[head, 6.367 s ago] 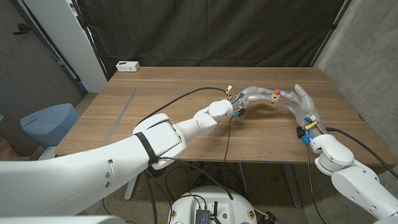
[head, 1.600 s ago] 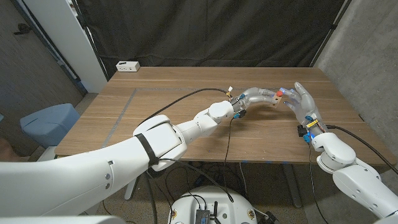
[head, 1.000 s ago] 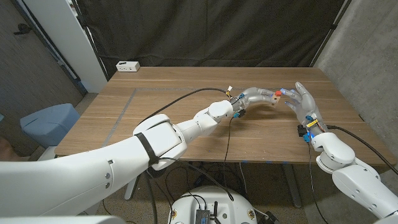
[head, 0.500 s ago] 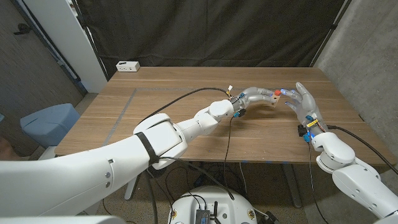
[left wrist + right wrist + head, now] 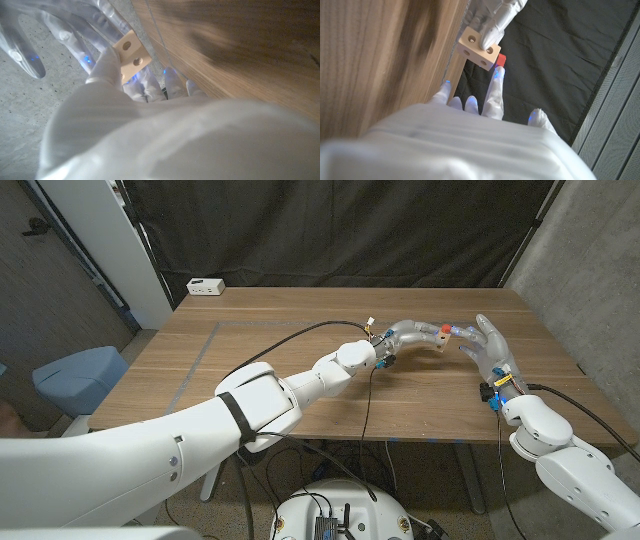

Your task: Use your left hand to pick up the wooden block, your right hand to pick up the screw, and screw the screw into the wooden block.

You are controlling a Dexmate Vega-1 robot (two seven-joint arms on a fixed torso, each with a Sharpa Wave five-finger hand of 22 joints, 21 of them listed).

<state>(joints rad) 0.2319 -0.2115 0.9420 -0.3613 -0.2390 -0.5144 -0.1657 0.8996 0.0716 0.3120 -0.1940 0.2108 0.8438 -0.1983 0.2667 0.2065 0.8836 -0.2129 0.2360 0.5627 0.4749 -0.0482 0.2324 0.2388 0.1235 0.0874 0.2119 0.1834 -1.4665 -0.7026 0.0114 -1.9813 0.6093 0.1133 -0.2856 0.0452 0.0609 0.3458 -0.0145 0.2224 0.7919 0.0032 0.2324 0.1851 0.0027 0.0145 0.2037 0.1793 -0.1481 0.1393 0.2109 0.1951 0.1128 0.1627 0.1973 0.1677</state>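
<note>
Holding the block (image 5: 478, 47) above the counter (image 5: 300, 320), the left hand (image 5: 415, 337) has barely moved over the last seconds. The right hand (image 5: 487, 345) has stayed close, its fingers (image 5: 496, 85) pinching the red screw (image 5: 501, 60) against the block, so threading looks underway.

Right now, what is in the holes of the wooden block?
The wooden block, held by the left hand, shows open, dark holes. A red screw sits against its far side at the right hand's fingertips; its shaft is hidden.
</note>
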